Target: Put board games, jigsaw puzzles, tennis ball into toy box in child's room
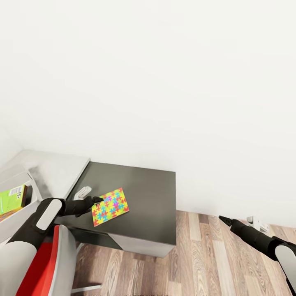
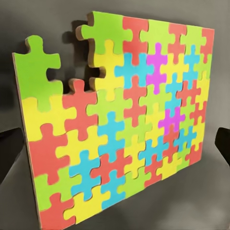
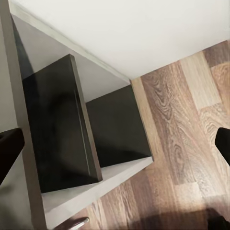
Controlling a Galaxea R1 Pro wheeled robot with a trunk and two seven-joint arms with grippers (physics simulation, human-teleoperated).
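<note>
A jigsaw puzzle (image 1: 110,206) of bright interlocking pieces lies flat on the dark grey section of the table (image 1: 148,193). My left gripper (image 1: 97,200) hovers at its near-left edge. In the left wrist view the puzzle (image 2: 120,124) sits between the wide-apart fingertips (image 2: 9,153), and the gripper is open and holds nothing. One piece is absent near a corner. At the far left the pale toy box (image 1: 12,174) holds a green-edged board game (image 1: 12,198). My right gripper (image 1: 222,218) hangs open over the wood floor, off the table's right end.
A white slanted panel (image 1: 82,192) is at the table's front, below the top. A red and grey chair (image 1: 53,263) is under my left arm. The white wall runs behind the table. A small white part of my right arm shows at its wrist.
</note>
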